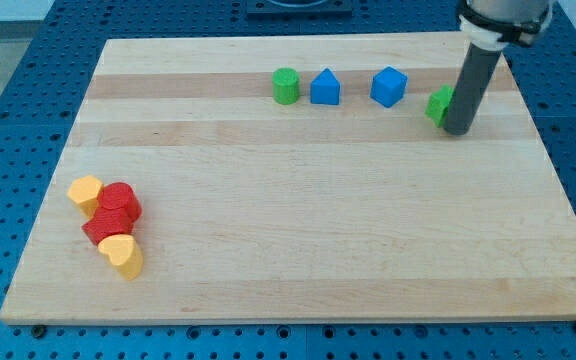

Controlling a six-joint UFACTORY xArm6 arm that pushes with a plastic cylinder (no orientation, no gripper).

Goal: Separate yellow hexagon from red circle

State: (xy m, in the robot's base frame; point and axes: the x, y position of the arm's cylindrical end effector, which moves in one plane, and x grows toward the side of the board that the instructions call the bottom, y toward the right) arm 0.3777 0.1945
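A yellow hexagon (pixel 85 192) lies at the view's lower left, touching a red circle (pixel 120 203) on its right. Below them a second red block (pixel 99 228) and a yellow heart (pixel 122 255) press together in the same cluster. My tip (pixel 457 130) is far away at the view's upper right, right beside a green block (pixel 438 105) that the rod partly hides.
Along the view's top stand a green cylinder (pixel 286 86), a blue block with a pointed top (pixel 325 88) and a blue cube-like block (pixel 389 87). The wooden board (pixel 308 230) ends at a blue perforated table on all sides.
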